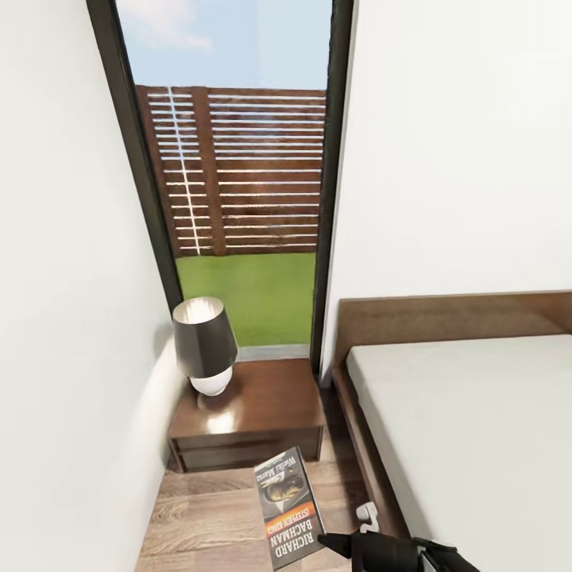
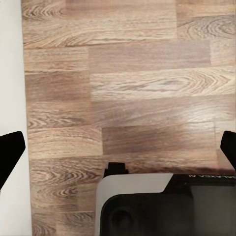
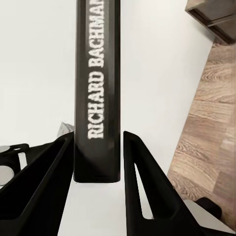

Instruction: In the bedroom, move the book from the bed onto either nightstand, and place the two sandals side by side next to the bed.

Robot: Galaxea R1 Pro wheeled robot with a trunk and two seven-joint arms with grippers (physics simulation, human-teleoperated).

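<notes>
A dark cover with an orange band and white lettering is seen on the book (image 1: 287, 508); the nightstand (image 1: 250, 417) is glossy dark brown.

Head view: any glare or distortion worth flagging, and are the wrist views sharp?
Head view: the window frame leans strongly, wide-angle stretch; glare patch on the nightstand beside the lamp. Right wrist view: spine lettering on the book is crisp. Left wrist view: floor grain sharp, mild sheen.

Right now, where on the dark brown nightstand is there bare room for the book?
The dark brown wooden nightstand is free across its middle and bed-side half, between the window sill and front edge. The black-shaded lamp crowds the wall-side back corner. The right gripper holds the dark paperback book.
</notes>
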